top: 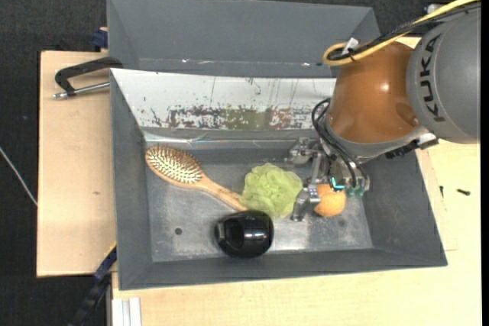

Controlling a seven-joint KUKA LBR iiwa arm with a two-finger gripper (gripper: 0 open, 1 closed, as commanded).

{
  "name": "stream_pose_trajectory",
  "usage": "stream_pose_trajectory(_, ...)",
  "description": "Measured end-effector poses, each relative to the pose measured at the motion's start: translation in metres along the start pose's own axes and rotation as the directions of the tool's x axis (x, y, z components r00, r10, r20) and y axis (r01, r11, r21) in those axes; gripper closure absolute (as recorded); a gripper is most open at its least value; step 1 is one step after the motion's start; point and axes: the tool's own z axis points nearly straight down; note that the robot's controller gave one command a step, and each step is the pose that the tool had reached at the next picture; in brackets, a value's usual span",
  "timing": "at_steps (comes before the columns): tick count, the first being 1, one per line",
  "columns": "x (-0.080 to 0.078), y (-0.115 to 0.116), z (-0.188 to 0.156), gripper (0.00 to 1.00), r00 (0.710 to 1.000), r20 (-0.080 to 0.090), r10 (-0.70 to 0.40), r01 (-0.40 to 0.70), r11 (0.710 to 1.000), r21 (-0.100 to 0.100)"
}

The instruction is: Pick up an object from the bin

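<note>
My gripper (327,197) is down at the bin's floor on the right side, open. A small orange ball (331,205) lies between its fingers, and one metal fingertip (301,210) stands just left of the ball. A pale green bath sponge (271,188) lies directly left of that fingertip, touching or nearly touching it.
A wooden hairbrush (182,169) lies on the left, its handle running towards the sponge. A shiny black rounded object (244,234) sits near the front wall. The arm's orange cover hangs over the bin's right rear corner.
</note>
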Motion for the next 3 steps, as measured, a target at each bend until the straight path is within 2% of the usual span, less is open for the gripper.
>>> stream_pose_trajectory(1,-0.002,0.0,-0.003,1.0,1.0,0.007,0.001,-0.001,1.0,0.0)
stream_pose_trajectory(2,-0.002,0.0,-0.003,1.0,1.0,0.007,0.001,-0.001,1.0,0.0)
stream_pose_trajectory(3,0.004,-0.018,-0.051,1.0,1.0,0.003,0.003,-0.003,1.0,-0.001)
